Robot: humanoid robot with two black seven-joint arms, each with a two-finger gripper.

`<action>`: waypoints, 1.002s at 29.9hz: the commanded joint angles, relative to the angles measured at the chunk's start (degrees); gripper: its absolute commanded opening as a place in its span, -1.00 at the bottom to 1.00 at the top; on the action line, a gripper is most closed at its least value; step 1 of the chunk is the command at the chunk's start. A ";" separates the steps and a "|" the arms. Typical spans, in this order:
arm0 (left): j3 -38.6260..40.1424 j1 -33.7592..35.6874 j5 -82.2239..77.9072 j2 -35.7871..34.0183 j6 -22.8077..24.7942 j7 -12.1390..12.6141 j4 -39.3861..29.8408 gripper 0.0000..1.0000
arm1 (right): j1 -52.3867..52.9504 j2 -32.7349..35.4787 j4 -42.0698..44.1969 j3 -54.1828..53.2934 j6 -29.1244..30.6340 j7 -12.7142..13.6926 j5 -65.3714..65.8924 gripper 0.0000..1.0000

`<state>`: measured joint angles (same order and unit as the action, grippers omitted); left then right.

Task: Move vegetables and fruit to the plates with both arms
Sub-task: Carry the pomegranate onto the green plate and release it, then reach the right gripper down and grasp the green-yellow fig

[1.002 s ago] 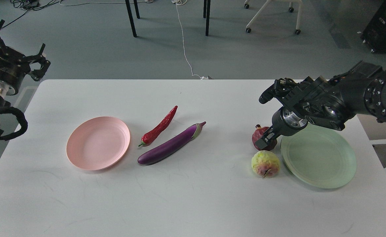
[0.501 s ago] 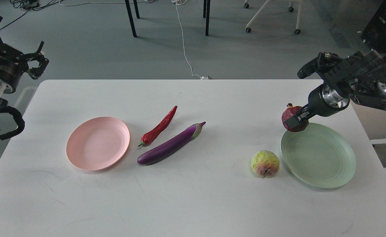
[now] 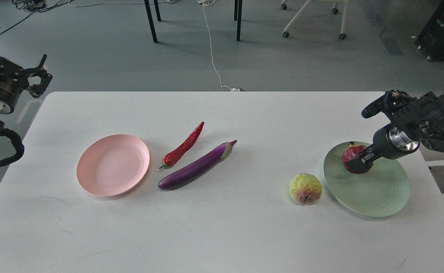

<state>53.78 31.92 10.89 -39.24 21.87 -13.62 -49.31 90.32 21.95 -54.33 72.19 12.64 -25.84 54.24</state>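
My right gripper (image 3: 358, 163) is shut on the dark red pomegranate (image 3: 351, 155) and holds it over the upper part of the pale green plate (image 3: 377, 193); whether the pomegranate touches the plate I cannot tell. The bumpy yellow-green fruit (image 3: 305, 188) lies on the table just left of that plate. The purple eggplant (image 3: 196, 166) and the red chili pepper (image 3: 184, 145) lie side by side mid-table. The empty pink plate (image 3: 112, 164) sits to their left. My left gripper (image 3: 36, 77) is open and empty, off the table's far left corner.
The white table (image 3: 222, 235) fills the lower view. Beyond its far edge are dark table legs (image 3: 150, 21), a white cable (image 3: 211, 49) on the floor and a chair base (image 3: 313, 19). A black case (image 3: 443, 30) stands at the far right.
My right gripper closed on the pomegranate beside the green plate, lifted it, carried it right and lowered it over the plate. The left arm drifted slightly left.
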 commanded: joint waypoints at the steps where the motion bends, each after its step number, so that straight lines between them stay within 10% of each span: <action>1: 0.01 -0.01 -0.08 -0.04 0.01 0.00 0.00 0.96 | 1.87 0.03 -0.25 -0.03 0.02 -0.08 0.07 0.94; 30: 0.01 -0.19 0.01 -0.92 0.19 0.00 0.00 0.96 | 6.98 -17.29 -10.26 -3.38 -1.21 -0.26 -0.19 0.85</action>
<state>53.86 31.74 10.84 -40.07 22.06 -13.63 -49.31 97.51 4.57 -63.71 66.91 11.29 -26.07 53.43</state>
